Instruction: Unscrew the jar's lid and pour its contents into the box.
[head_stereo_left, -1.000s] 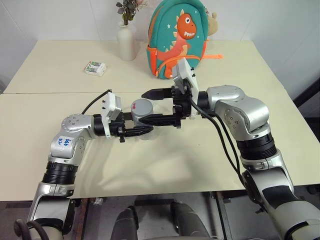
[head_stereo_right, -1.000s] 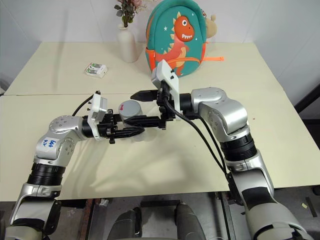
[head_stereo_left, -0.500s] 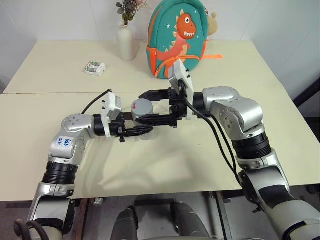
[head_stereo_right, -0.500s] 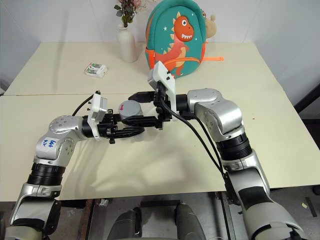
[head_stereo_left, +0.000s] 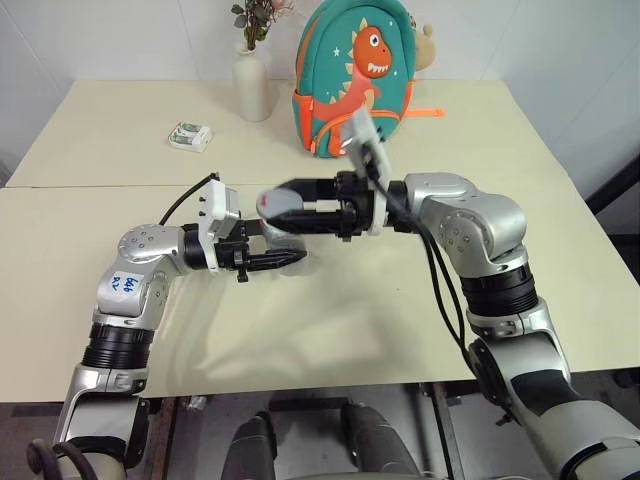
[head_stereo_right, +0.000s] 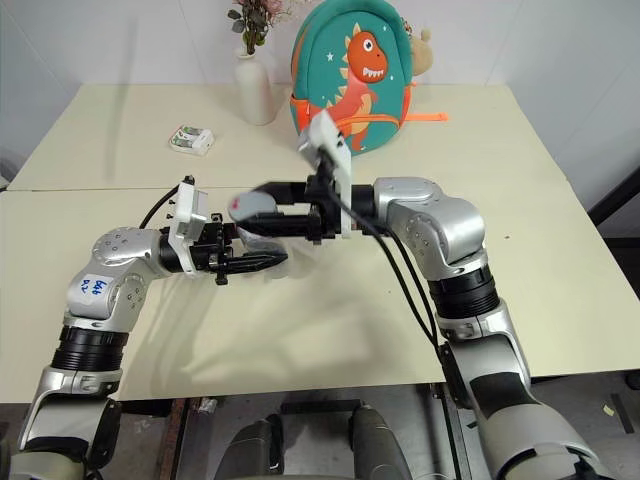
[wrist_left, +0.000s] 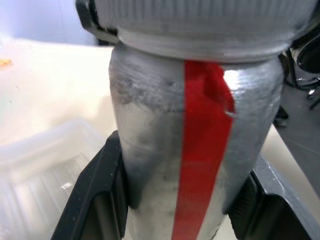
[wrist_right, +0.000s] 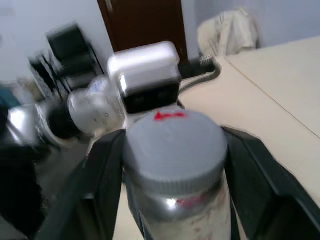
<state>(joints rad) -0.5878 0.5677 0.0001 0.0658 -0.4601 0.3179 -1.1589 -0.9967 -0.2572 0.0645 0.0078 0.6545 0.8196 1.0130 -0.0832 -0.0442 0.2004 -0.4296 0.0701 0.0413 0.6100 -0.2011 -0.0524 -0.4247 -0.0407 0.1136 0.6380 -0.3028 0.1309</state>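
**Both grippers clamped on the jar**

Left gripper (head_stereo_left: 285, 259) closed tight around the jar (wrist_left: 190, 150), fingers hugging its lower body above the table (head_stereo_left: 380, 320). Right gripper (head_stereo_left: 285, 197) squeezed onto the grey lid (wrist_right: 172, 145), reaching in from the opposite side, just above the left. Blurred in both head views, so lid seating hard to judge. Contents impossible to make out. Box (wrist_left: 45, 170) close behind the jar, partly hidden.

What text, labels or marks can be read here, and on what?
None readable as words.
Small grey round lid: a red mark, no letters.
Silvery cylindrical jar: a red stripe on its body, no text.
Small white-green packet: print too small.
White sticker on the left arm: blue handwriting, too small.
Teal dinosaur backpack: picture only.
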